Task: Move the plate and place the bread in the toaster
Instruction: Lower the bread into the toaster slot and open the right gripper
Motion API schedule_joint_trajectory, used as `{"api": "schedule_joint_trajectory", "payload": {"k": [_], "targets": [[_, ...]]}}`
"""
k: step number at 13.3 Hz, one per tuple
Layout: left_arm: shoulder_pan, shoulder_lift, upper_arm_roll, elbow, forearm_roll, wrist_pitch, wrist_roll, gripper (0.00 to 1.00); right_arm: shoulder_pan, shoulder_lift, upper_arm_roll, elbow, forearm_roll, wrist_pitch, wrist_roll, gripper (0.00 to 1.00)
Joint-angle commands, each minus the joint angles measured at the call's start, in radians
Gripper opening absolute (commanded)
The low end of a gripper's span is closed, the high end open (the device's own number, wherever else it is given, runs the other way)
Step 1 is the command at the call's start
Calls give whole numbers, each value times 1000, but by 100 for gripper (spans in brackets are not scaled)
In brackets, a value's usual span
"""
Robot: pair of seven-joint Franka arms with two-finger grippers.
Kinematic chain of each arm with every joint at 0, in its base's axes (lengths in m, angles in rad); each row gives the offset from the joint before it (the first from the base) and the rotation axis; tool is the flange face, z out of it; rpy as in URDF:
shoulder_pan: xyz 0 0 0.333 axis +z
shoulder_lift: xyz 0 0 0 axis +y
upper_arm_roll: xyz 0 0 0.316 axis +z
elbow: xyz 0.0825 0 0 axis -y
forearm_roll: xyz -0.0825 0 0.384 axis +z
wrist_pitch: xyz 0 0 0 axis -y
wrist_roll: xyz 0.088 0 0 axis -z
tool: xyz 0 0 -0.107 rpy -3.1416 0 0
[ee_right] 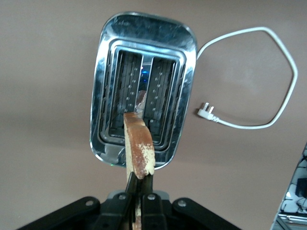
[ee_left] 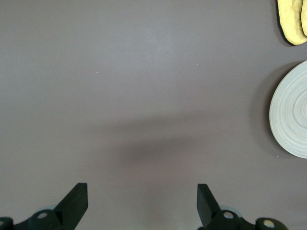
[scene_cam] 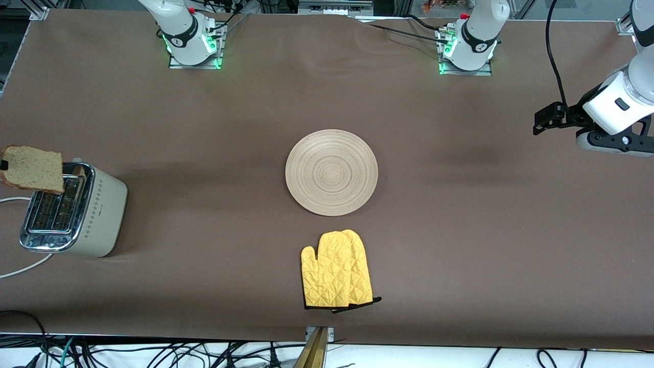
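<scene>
Bread (ee_right: 139, 146) hangs edge-up over the toaster (ee_right: 144, 86), clamped in the right tool (ee_right: 140, 199). Left tool (ee_left: 142, 203) waits over bare counter (scene_cam: 460, 204), spread wide and empty.

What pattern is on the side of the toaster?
A dotted diamond pattern on the cream toaster, clearest in the front view.

right gripper (ee_right: 136, 203) cut off at frame edge, plate (ee_left: 292, 112) partly cropped
</scene>
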Motion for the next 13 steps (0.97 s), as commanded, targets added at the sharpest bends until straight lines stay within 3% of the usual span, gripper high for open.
{"api": "schedule_joint_trajectory", "payload": {"k": [1, 13], "targets": [[0, -12, 3, -6, -14, -10, 4, 100, -6, 59, 8, 98, -23, -3, 11, 0], [0, -12, 3, -8, -13, -10, 4, 100, 34, 124, 9, 152, -35, 14, 185, 0]]}}
